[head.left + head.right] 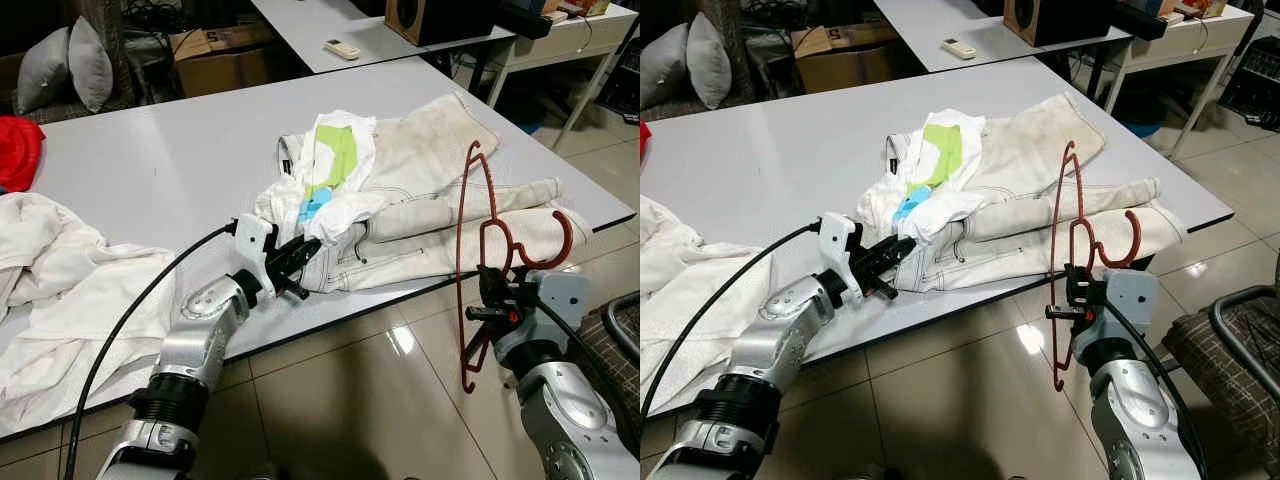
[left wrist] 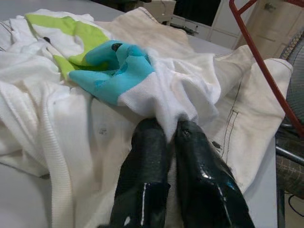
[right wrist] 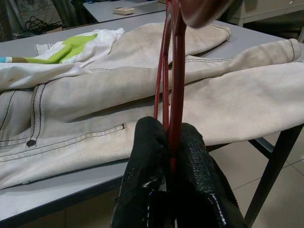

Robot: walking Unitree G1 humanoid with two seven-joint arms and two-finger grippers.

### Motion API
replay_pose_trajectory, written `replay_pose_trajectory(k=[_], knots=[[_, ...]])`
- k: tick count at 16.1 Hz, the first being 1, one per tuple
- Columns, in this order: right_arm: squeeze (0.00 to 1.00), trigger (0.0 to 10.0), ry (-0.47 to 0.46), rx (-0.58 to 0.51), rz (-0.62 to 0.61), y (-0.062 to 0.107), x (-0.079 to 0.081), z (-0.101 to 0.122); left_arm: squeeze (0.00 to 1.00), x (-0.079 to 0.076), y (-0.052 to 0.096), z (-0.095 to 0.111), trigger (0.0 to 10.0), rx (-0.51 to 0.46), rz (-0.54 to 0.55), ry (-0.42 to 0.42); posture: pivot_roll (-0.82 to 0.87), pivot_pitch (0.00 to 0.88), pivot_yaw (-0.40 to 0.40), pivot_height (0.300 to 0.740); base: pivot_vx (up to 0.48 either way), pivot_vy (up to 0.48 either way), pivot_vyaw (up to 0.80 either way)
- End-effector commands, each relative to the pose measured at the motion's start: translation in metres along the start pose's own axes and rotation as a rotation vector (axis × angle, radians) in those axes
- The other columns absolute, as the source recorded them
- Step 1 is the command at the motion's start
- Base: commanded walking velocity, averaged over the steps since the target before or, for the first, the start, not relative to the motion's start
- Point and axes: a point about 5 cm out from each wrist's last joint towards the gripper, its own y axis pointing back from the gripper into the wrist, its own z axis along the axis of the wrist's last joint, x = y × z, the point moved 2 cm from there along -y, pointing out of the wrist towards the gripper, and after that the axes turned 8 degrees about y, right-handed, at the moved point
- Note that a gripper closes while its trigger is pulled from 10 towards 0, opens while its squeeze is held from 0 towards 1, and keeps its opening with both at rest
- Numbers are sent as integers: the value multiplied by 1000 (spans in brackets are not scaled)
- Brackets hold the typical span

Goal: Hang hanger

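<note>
Hanger (image 1: 470, 260) clamped by right gripper (image 1: 490, 300); no readable writing.

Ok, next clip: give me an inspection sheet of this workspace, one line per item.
Surface: grey table, garments across the near half.
Job's things: red hanger held upright off the table's near edge; white shirt with green and blue print lying on cream trousers.
Clutter: white cloth heap at the left, red item beyond it.
Grippers: left pincer shut on the shirt; right pincer shut on the hanger.
Cables: black cable along the left arm.
Surroundings: tiled floor, second table with remote, cushions, cardboard box.
</note>
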Motion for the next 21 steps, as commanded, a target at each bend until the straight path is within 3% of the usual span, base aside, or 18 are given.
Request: replay_pose_trajectory(k=[1,3,5,6,8,11,13,16,20,21], knots=[[0,10000,9,-26,-14,0,-1,6,0,-1,-2,9,0,-45,-18,18,-54,22,69,740,0,0,0],[0,10000,16,-33,-13,-2,-1,8,0,-6,-6,30,0,-134,-49,62,-57,20,63,740,0,0,0],[0,10000,19,-42,-31,-3,-5,10,0,-22,-12,87,0,-350,-171,177,-55,18,62,740,0,0,0],[0,10000,19,-44,-35,-3,-6,10,0,-31,-12,112,0,-421,-241,197,-54,17,63,740,0,0,0],[0,10000,19,-47,-38,-4,-5,11,0,-47,-8,157,0,-540,-369,220,-54,13,72,740,0,0,0],[0,10000,11,-52,-50,-2,-5,11,0,-62,4,202,0,-674,-509,295,-53,13,83,740,0,0,0],[0,10000,6,-51,-55,-2,-4,10,0,-74,8,215,0,-663,-582,255,-49,15,92,740,0,0,0],[0,10000,-3,-54,-59,-2,-2,9,0,-78,10,226,0,-654,-591,248,-43,17,91,740,0,0,0],[0,10000,-8,-54,-57,-3,-2,9,0,-82,-4,213,0,-489,-541,186,-37,19,89,740,0,0,0],[0,10000,-9,-55,-58,-4,-2,9,0,-75,-11,207,0,-442,-464,171,-36,21,89,740,0,0,0]])
